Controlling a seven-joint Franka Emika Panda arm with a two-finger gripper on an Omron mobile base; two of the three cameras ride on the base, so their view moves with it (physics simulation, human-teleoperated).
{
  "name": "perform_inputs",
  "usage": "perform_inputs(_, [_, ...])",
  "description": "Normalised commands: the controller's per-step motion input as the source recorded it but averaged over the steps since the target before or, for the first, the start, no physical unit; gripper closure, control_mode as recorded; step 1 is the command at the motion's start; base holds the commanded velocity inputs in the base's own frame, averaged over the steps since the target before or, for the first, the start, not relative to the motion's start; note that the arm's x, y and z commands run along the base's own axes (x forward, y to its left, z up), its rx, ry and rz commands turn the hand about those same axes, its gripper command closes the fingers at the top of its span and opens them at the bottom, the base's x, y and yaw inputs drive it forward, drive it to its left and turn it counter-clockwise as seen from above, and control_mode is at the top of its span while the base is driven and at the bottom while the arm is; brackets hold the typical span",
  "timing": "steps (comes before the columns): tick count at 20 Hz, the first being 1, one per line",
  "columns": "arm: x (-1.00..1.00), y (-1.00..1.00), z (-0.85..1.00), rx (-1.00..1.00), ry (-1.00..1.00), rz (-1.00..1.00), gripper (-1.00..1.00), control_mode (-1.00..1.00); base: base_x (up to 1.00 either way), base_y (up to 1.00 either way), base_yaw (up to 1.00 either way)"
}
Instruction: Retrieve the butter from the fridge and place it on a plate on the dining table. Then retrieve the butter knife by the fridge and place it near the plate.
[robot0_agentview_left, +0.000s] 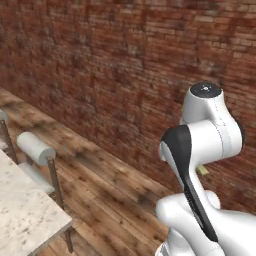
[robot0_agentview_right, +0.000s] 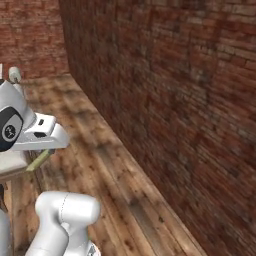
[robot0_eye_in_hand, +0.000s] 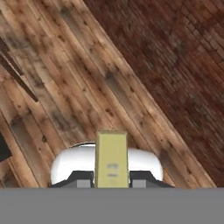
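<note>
Hand view: claw clamped on butter, stick jutting forward between the tips. Likely light, soft, greasy; grip mid-stick, gently. Table far left.

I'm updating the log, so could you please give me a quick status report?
Gripper shut on butter. Butter held over wood floor, beside brick wall. Table corner at left; nothing in the way.

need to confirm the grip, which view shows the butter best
The hand view: the butter stands full-face between the pincer fingertips. The right base view gives a thin yellow end under the hand; the left base view a small sliver behind the arm.
</note>
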Motion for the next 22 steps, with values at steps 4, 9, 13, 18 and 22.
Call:
perform_inputs(4, [0.00,0.00,0.00,0.00,0.00,0.00,1.00,1.00,1.00,-0.59,0.47])
perform_inputs(9, [0.00,0.00,0.00,0.00,0.00,0.00,1.00,1.00,0.99,-0.46,0.53])
perform_inputs(13, [0.00,0.00,0.00,0.00,0.00,0.00,1.00,1.00,1.00,-0.14,0.58])
perform_inputs(18, [0.00,0.00,0.00,0.00,0.00,0.00,1.00,1.00,1.00,-0.15,0.57])
perform_inputs(22, [0.00,0.00,0.00,0.00,0.00,0.00,1.00,1.00,1.00,-0.51,0.57])
